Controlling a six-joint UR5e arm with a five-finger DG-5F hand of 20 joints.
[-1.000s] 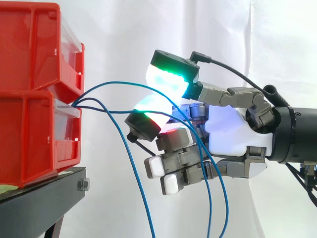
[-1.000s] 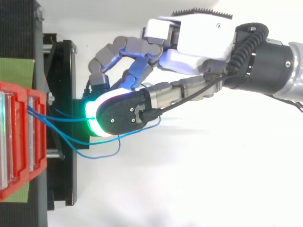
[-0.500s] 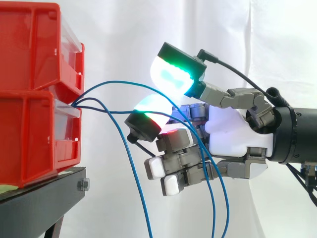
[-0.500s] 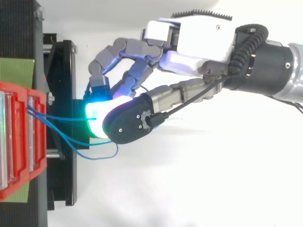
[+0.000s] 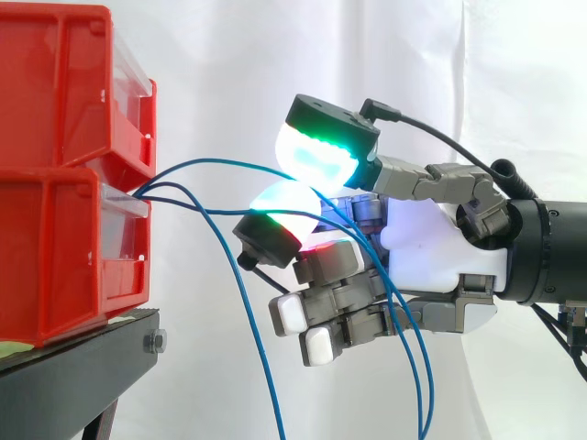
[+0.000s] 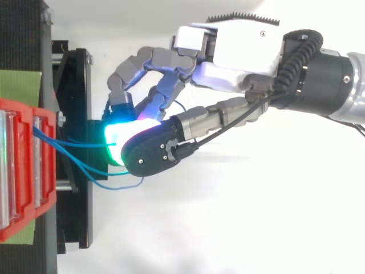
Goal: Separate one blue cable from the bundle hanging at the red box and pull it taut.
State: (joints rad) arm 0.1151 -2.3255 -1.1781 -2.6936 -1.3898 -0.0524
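Hand (image 5: 431,247) comes in from the right, level with the seam between the two stacked bins. Thumb pad (image 5: 316,151) and one finger pad (image 5: 280,200) are brought together on the upper blue cable (image 5: 220,164), which reads as a light pinch. The rest of the fingers are curled below and hold nothing. That cable leaves the bundle (image 5: 160,191) at the front of the red box (image 5: 64,238), arches up and over into the pinch, then drops in front of the curled fingers and off the bottom edge. It bows, so it is not taut yet. Other strands (image 5: 238,293) run from the same exit, one hanging slack past the black stand (image 5: 83,367) and one running level toward the hand. The top view shows the strands (image 6: 74,144) fanning from the box to under the glowing pads. Handling judgement: the cable is thin, very light and limp with a little spring, and its smooth jacket is likely to slide between rounded pads. Best hold is across the pad centres, near the arch where the strand sits apart from its neighbours. Squeeze firmly and pull away from the box gently, since the neighbours lie close enough to snag.
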